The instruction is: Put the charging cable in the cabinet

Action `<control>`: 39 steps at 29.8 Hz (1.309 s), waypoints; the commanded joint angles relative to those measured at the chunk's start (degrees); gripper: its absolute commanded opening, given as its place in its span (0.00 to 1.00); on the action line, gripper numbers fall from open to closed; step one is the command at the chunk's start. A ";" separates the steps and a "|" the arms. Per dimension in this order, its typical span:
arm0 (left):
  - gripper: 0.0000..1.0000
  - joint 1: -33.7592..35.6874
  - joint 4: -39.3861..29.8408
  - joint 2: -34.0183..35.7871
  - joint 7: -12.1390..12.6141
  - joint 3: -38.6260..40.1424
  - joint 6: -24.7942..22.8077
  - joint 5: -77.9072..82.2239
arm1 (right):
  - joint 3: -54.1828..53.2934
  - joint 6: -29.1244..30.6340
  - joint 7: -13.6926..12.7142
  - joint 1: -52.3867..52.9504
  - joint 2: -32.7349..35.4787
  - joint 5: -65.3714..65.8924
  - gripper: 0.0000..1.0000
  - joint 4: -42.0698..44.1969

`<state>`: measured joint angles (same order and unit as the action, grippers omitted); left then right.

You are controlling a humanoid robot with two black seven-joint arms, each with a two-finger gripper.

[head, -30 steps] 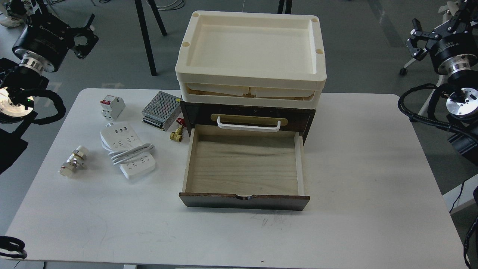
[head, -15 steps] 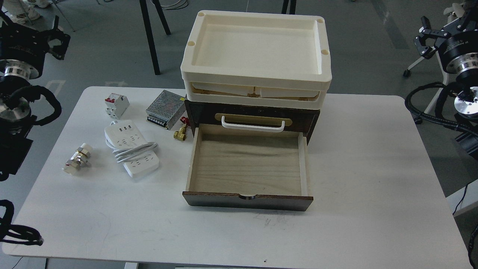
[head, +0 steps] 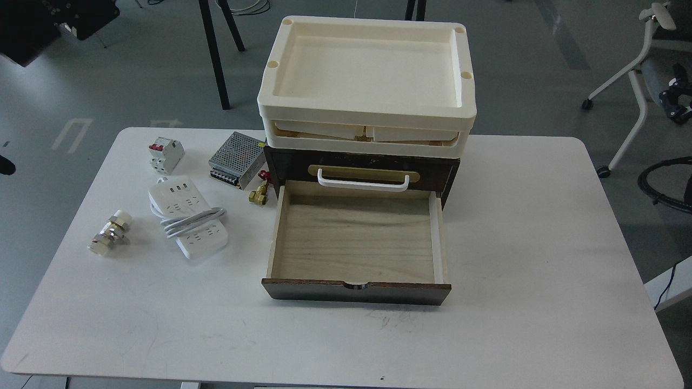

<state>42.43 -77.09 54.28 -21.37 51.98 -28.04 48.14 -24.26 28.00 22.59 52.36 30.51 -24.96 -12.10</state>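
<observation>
Open cabinet drawer (head: 357, 237) holds nothing; charging cable (head: 187, 216) lies at its nine o'clock on white table (head: 513, 270). Neither gripper's jaws can be told.

The left arm (head: 54, 19) is cut off by the top-left edge, well left of the cabinet (head: 357, 227); its gripper is out of frame. A dark arm part (head: 676, 97) at the right edge shows no distinguishable fingers. The cabinet's upper drawer interior is hidden behind its closed front.
</observation>
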 commanded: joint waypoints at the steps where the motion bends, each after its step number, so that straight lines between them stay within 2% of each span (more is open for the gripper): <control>1: 0.98 -3.23 -10.95 1.53 -4.29 -1.70 0.04 37.92 | -0.44 0.00 0.00 -0.16 0.87 0.00 1.00 -0.03; 4: 0.97 -4.11 -13.17 1.71 -6.63 -7.92 0.04 57.53 | -0.35 0.00 0.00 -0.07 0.96 0.00 1.00 -0.11; 7: 0.97 -3.76 -10.20 1.10 -6.63 -16.45 0.04 76.52 | -0.35 0.00 0.00 -0.07 0.78 0.09 1.00 -0.11; 9: 0.97 -3.76 -4.94 -0.30 -6.63 -20.85 0.79 76.86 | -0.35 0.00 0.00 -0.16 0.61 0.09 1.00 -0.03; 11: 0.97 -3.41 0.16 -3.46 -6.63 -23.50 3.51 76.86 | -0.35 0.00 0.00 -0.16 0.52 0.09 1.00 -0.03; 15: 0.97 -3.41 7.81 -7.77 -6.63 -23.77 5.09 76.86 | -0.35 0.00 0.00 -0.16 0.52 0.09 1.00 -0.03; 20: 0.97 -2.89 18.01 -12.96 -6.63 -23.77 11.42 76.86 | -0.35 0.00 0.00 -0.16 0.34 0.09 1.00 -0.03; 27: 0.96 -2.27 22.59 -14.90 -6.63 -25.35 12.13 76.86 | -0.44 0.00 0.00 -0.33 0.61 0.09 1.00 -0.03; 32: 0.87 -2.27 26.10 -16.92 -6.63 -27.11 12.39 76.86 | -0.53 0.00 0.00 -0.42 0.69 0.18 1.00 0.06; 36: 0.76 -2.36 28.92 -18.15 -6.63 -28.16 14.67 76.86 | -0.53 0.00 0.00 -0.86 0.78 0.09 1.00 0.06; 39: 0.65 -2.18 31.03 -18.86 -6.63 -29.83 16.61 76.86 | -0.62 0.00 0.00 -1.30 0.87 0.09 1.00 0.06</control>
<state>40.16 -48.01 36.04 -27.99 23.44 -13.16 125.01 -24.80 28.00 22.59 51.53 31.27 -24.86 -12.04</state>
